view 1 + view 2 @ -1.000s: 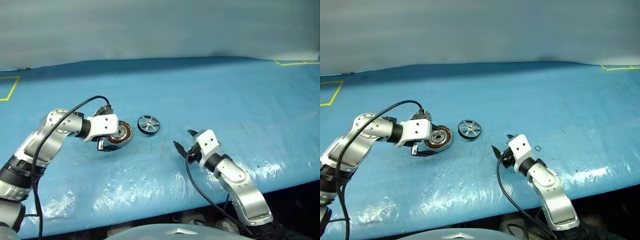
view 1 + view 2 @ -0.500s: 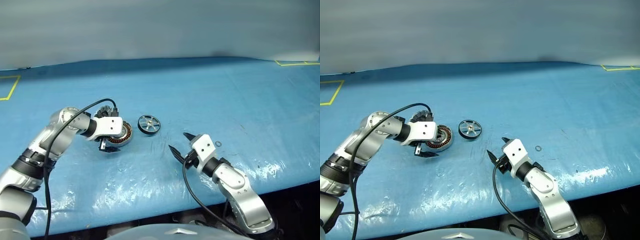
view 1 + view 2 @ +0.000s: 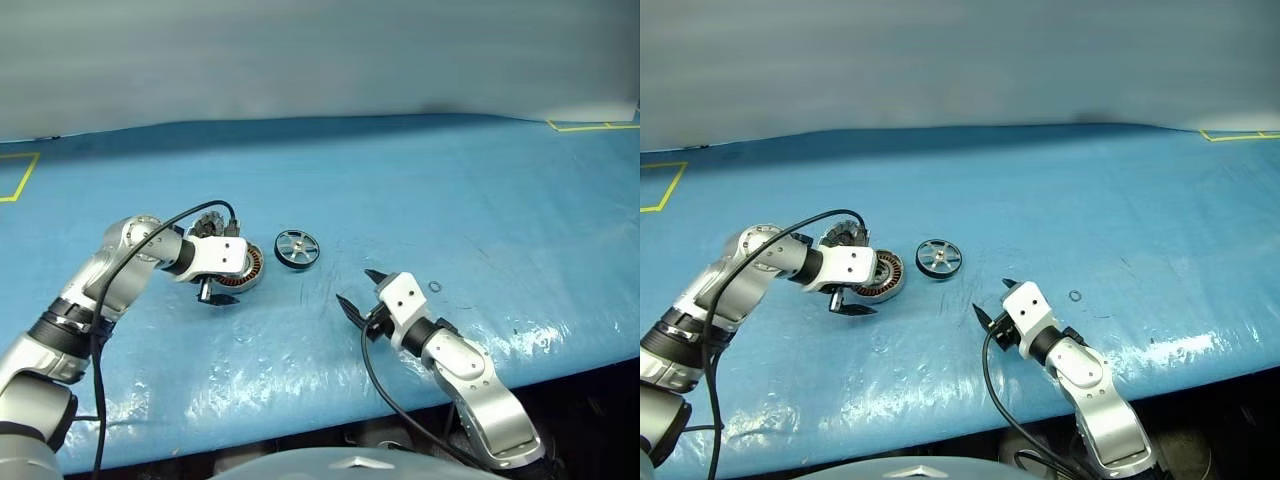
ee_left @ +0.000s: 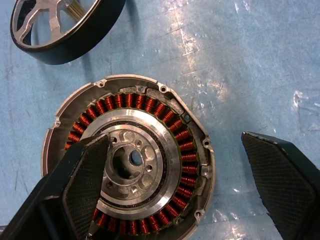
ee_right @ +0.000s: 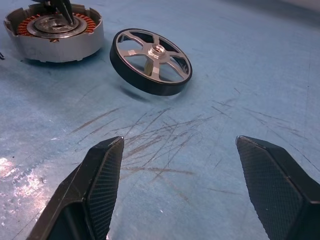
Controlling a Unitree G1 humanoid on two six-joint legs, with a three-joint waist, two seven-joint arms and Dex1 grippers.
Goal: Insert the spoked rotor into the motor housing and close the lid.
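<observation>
1. My left gripper [image 3: 218, 285] hangs over the housing [image 3: 243, 270], jaws spread wide and holding nothing. In my left wrist view one finger [image 4: 85, 177] sits over the silver centre and the other stands outside the rim, above the bare counter [image 3: 420, 190].
2. The housing lies flat on the blue counter with its ring of copper windings facing up, uncovered.
3. Just to the right of the housing lies the wheel [image 3: 297, 248], close beside it but apart. Its dark rim, silver hub and spokes face up, and in my right wrist view it looks slightly tilted.
4. Farther right and nearer to me, my right gripper [image 3: 358, 290] points toward the wheel from well short of it, jaws open and empty.
5. A small dark ring [image 3: 435, 288] lies on the counter just right of my right gripper.
</observation>
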